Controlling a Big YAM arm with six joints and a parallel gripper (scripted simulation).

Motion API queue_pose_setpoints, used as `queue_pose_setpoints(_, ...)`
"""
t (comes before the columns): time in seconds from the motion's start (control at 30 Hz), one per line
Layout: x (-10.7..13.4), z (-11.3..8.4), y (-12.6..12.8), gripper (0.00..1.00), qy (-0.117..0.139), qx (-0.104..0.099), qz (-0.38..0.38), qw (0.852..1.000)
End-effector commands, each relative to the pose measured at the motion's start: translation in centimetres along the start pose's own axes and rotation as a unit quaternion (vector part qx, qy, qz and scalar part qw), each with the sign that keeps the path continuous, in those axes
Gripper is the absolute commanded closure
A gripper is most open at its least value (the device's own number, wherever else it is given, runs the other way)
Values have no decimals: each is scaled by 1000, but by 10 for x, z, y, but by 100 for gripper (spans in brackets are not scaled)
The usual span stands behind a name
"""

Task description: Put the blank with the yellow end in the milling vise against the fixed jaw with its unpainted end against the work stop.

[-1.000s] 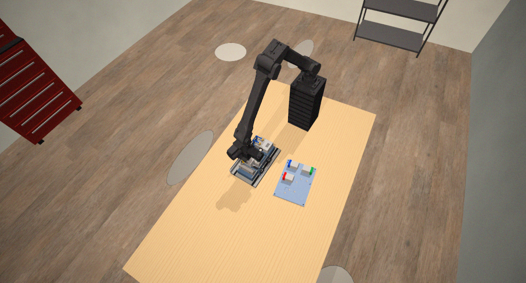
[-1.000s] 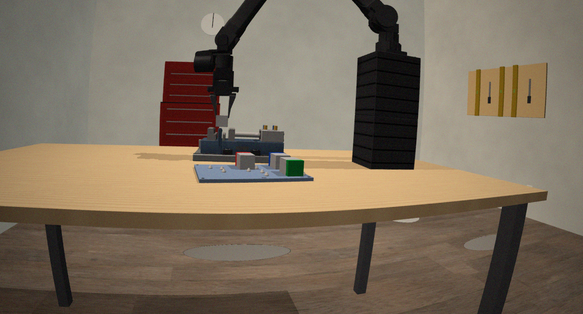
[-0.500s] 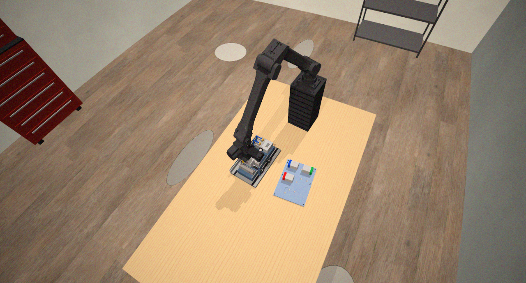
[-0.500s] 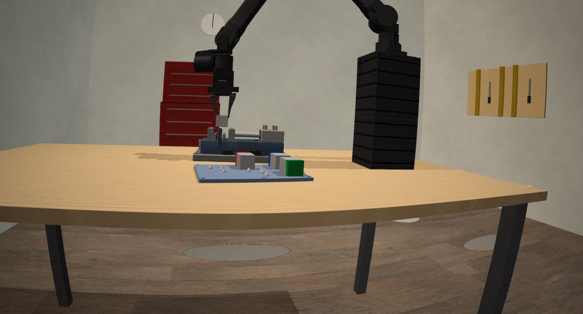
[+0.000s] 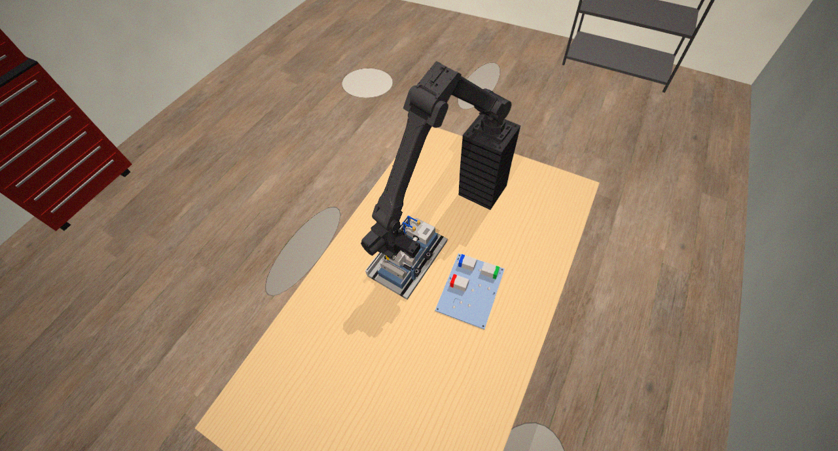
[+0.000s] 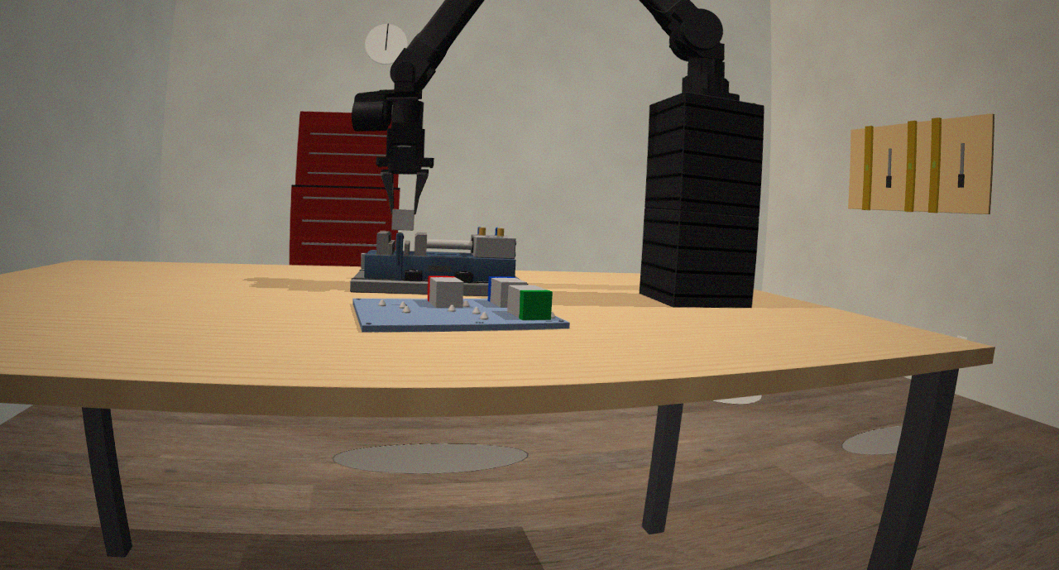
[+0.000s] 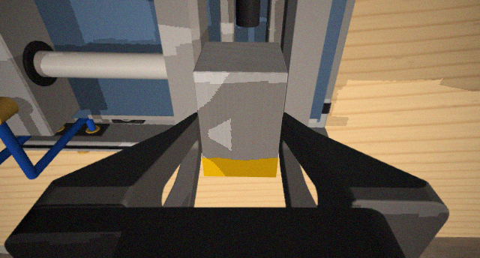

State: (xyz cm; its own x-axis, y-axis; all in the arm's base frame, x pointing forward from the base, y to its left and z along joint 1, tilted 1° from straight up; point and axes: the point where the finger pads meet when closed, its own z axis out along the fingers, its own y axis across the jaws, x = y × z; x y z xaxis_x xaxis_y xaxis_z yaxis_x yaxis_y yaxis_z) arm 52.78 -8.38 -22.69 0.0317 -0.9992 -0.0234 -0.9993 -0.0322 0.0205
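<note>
Two fingers of your gripper (image 6: 404, 205) (image 7: 240, 138) clamp the yellow-ended blank (image 6: 402, 219) (image 7: 241, 115) (painted end farthest from the wrist camera), and below them sits the vise (image 5: 419, 254) (image 6: 444, 265) (image 7: 232, 59).

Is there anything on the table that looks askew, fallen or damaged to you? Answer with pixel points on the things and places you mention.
Nothing stands out. The blanks with red (image 5: 460, 283) (image 6: 446, 293), blue (image 5: 467, 264) (image 6: 506, 291) and green (image 5: 490, 270) (image 6: 529, 303) ends sit apart on the plate (image 5: 463, 313) (image 6: 414, 319), none tipped over. I see no damage, though the arm covers part of the vise (image 5: 391, 275) (image 6: 444, 265) from above.
</note>
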Motion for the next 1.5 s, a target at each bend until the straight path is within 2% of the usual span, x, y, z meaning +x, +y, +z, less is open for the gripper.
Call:
queue_pose_setpoints(0.0,-1,-13,-36,100,6,36,-6,999)
queue_pose_setpoints(0.77,-1,-13,-36,100,6,37,-5,999)
queue_pose_setpoints(1.0,-1,-8,-34,100,5,33,-5,999)
queue_pose_setpoints(1.03,0,-21,-41,100,7,45,-5,999)
queue_pose_setpoints(1.27,-1,-4,-33,100,5,32,-4,999)
queue_pose_setpoints(1.37,-1,-9,-37,100,6,37,-4,999)
queue_pose_setpoints(1.47,-1,-6,-35,100,5,35,-4,999)
